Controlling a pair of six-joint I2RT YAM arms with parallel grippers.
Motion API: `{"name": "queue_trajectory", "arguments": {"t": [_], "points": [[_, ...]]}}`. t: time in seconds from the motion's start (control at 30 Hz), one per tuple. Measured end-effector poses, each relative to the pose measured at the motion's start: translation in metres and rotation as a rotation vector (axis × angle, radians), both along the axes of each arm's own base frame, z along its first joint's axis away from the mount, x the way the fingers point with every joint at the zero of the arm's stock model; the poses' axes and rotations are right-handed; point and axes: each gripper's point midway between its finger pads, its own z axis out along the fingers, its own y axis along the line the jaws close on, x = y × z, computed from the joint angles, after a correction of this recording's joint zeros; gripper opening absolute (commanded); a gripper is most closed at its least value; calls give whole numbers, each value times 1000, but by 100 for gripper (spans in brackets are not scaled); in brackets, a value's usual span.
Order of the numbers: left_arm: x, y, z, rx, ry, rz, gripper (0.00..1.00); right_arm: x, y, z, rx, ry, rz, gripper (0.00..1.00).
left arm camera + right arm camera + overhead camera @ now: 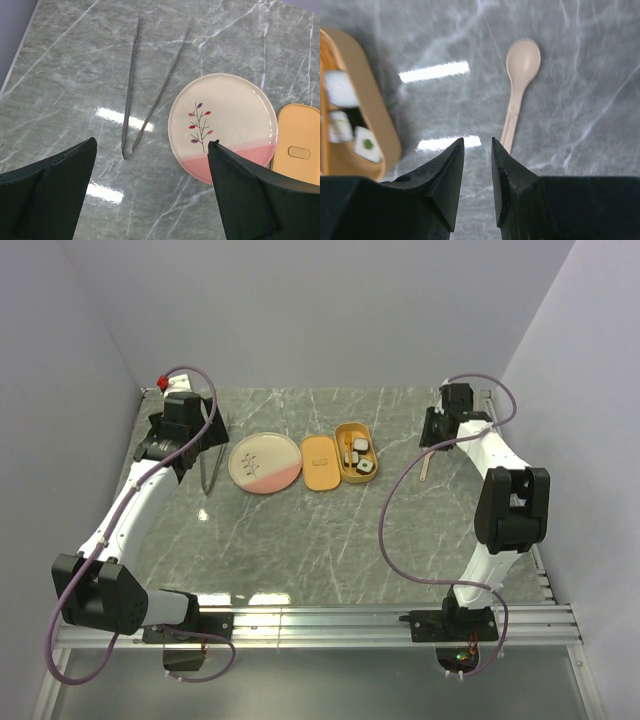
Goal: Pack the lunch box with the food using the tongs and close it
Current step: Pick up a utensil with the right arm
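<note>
Lunch box (352, 429): stands open on the grey marble table (300, 540), just right of its lid.
Food (366, 467): three small white-topped sushi rolls sit inside the box.
Lid (319, 462): lies flat between the cream-and-pink plate (265, 462) and the box.
Tongs (131, 90): lie loose left of the plate, arms spread, ungripped.
Left gripper (152, 141): fingers spread wide, empty, hanging above the tongs' joined end.
Right gripper (476, 141): fingers drawn close with a narrow gap, grasping nothing, over the handle of a beige spoon (522, 65).
</note>
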Motion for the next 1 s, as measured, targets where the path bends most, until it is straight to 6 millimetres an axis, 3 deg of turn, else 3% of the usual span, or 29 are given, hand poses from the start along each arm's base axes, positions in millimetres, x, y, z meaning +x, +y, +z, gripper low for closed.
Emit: {"name": "queue_trajectory", "arguments": {"t": [0.13,0.27,0.47,1.0], "points": [[2,-2,2,-10,-13,-5,99,-18,-5,-26,-4,66,-12,36],[3,-3,3,-15,-16,-8,99,-26,-14,-37,-7,94,-33,36],[3,-3,3,-20,-17,-4,100,-23,-21,-40,-8,85,-49,36],[1,0,6,-27,-26,23,99,-16,-23,-87,-17,203,-57,36]]}}
